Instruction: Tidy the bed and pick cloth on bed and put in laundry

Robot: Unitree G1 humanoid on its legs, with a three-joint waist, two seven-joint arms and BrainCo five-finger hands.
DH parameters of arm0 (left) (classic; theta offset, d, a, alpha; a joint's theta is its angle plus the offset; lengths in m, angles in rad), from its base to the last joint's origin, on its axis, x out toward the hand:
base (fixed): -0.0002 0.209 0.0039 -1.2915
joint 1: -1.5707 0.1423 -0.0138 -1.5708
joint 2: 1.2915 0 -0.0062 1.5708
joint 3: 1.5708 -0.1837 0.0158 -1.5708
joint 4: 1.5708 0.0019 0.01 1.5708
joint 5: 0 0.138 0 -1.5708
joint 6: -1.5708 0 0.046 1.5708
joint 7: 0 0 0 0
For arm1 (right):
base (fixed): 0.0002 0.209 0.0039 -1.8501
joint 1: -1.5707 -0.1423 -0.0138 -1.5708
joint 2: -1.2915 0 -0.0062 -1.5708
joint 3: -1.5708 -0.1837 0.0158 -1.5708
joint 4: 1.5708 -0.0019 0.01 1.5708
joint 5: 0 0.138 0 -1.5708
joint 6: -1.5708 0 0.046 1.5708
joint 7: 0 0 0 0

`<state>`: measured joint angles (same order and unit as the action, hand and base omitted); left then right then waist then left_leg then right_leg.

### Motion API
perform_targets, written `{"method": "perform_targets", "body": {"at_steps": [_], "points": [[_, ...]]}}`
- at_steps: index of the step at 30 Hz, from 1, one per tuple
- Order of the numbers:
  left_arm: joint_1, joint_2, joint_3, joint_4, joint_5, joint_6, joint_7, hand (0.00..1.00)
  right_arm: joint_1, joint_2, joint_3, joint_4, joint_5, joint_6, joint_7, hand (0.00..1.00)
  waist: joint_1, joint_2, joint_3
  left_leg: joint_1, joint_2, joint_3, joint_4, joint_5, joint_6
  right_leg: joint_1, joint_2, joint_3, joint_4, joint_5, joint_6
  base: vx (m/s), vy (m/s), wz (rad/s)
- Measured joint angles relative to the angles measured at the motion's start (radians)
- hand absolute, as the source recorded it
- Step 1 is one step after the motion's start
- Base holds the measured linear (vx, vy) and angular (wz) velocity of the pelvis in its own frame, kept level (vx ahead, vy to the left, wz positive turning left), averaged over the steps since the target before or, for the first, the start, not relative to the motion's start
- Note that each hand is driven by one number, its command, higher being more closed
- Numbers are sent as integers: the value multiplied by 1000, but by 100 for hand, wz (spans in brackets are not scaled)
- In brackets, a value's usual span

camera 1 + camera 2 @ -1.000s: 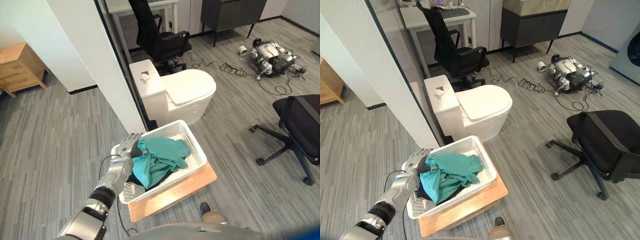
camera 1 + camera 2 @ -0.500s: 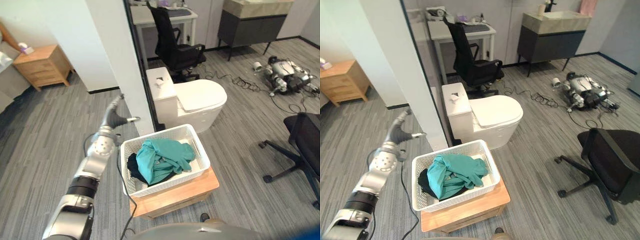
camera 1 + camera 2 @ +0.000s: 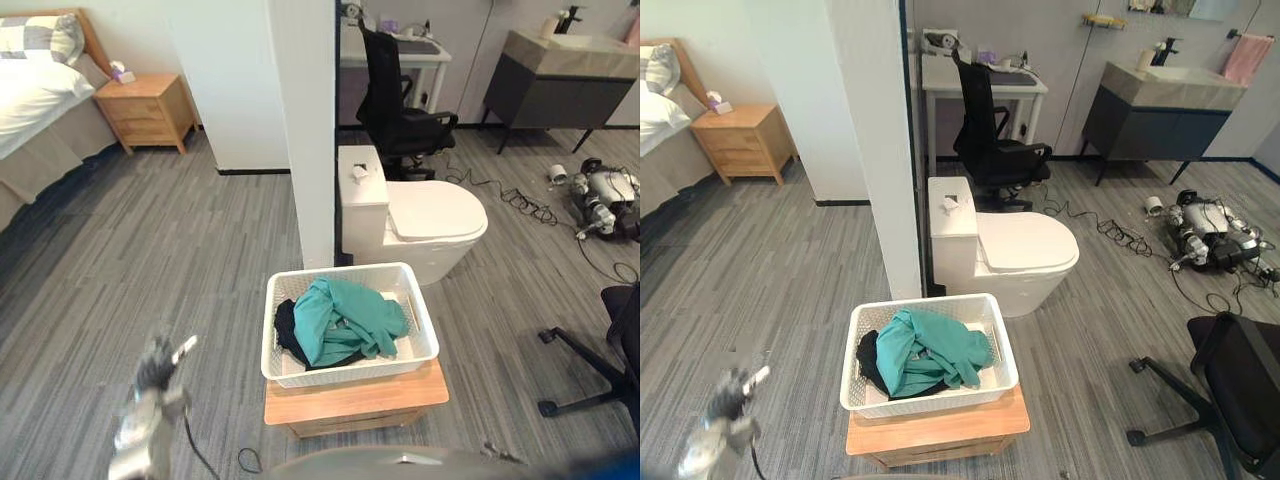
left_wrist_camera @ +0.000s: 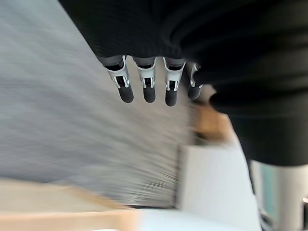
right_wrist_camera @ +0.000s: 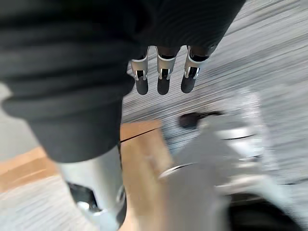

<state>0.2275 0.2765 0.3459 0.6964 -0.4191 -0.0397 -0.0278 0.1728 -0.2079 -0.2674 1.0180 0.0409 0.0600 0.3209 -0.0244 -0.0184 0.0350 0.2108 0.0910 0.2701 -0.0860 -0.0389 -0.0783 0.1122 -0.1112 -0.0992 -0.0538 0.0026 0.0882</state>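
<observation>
Left hand (image 3: 158,372) hangs low above the floor, left of the basket, fingers spread, empty. Right hand (image 5: 162,83): fingers relaxed, holding nothing. Teal cloth (image 3: 350,318) lies heaped over a dark garment (image 3: 285,326) inside the white basket (image 3: 350,373) on a low wooden bench (image 3: 355,402). Toilet (image 3: 435,212) stands behind; bed (image 3: 35,100) far left.

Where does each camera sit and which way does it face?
Left eye view: head, looking down at white basket holding teal cloth; left robot hand lower left.
Right eye view: beside it, shares that basket and hand.
Left wrist view: along its own fingers, toward floor.
Right wrist view: along right robot hand, toward floor.
</observation>
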Motion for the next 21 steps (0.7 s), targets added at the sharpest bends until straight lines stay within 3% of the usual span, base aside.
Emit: {"method": "perform_targets", "body": {"at_steps": [4,8,10,15,21], "points": [[74,-69,57,169,45,5,-60,0,-36,0,-22,9,-35,-49,23,0,21,-4,-3,0,-1,-7,-1,-2,-2,-2,-4,-1,17,-17,-7,-66,-22,7],[107,-104,59,262,116,-1,-84,0,-67,-1,-41,49,-56,-53,31,0,21,2,-4,1,-2,-7,-3,-5,-6,-1,-5,0,16,-17,-7,-10,-2,0],[108,-129,58,293,139,1,-83,0,-70,-1,-41,65,-67,-51,31,0,21,6,-5,2,-2,-6,-5,-5,-6,-1,-5,0,15,-17,-7,0,0,0],[100,-176,55,321,332,16,-74,0,-92,0,-39,94,-67,-26,20,0,16,17,-4,14,1,1,-11,-4,-3,4,1,3,11,-16,-2,22,-1,-4],[65,-188,46,330,376,28,-48,0,-107,0,-17,100,-67,2,-3,0,16,24,-6,22,9,19,-10,-10,-10,4,10,11,11,-17,-4,31,-7,-8]]}}
